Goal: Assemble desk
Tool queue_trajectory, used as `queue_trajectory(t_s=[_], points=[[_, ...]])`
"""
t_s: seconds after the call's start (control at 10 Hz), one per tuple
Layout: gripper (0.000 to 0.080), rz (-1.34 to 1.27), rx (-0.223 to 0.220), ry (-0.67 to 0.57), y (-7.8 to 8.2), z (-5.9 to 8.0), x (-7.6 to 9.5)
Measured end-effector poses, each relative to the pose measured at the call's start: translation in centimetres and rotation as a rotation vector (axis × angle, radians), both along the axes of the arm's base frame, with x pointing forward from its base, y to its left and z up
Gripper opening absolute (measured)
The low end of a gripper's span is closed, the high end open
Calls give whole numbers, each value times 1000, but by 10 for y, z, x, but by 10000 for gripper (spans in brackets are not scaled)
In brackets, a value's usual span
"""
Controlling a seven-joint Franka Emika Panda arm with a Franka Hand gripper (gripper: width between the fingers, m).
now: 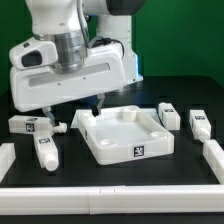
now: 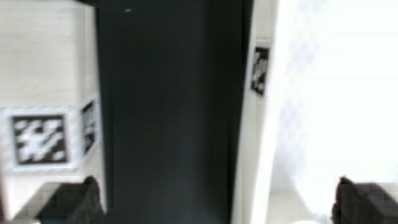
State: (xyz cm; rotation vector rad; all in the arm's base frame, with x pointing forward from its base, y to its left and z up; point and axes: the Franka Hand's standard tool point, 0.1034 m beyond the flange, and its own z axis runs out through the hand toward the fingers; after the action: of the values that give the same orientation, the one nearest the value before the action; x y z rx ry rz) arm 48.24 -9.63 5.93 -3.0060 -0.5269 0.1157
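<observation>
Rail (image 1: 110,190) up front, legs (image 1: 30,123) lying loose, gripper (image 2: 217,202) spread empty beside the tabletop (image 1: 125,138) rim: probably next, lower and pinch it.

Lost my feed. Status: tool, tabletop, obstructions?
Tool open, over tabletop's edge. Tabletop flat, legs loose around it. No obstruction seen.

The arm (image 1: 60,14) is glossy white with rounded shells. A silver-grey cylinder (image 1: 68,48) tops a broad white casing (image 1: 75,75) directly above the fingers (image 2: 75,205), which are black and blurred in the wrist view.
</observation>
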Motion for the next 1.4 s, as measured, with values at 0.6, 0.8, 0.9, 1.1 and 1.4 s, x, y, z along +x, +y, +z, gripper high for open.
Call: queue_trajectory(t_s=[0.6,0.8,0.9,1.1,1.4], points=[[649,9,-62,-101,32,-43,-30],[649,18,-69,-108,30,-48,-35],[537,18,-69,-108,30,-48,-35],[401,18,-69,-107,30,-49,-35],[89,18,-69,-107,30,-49,-35]])
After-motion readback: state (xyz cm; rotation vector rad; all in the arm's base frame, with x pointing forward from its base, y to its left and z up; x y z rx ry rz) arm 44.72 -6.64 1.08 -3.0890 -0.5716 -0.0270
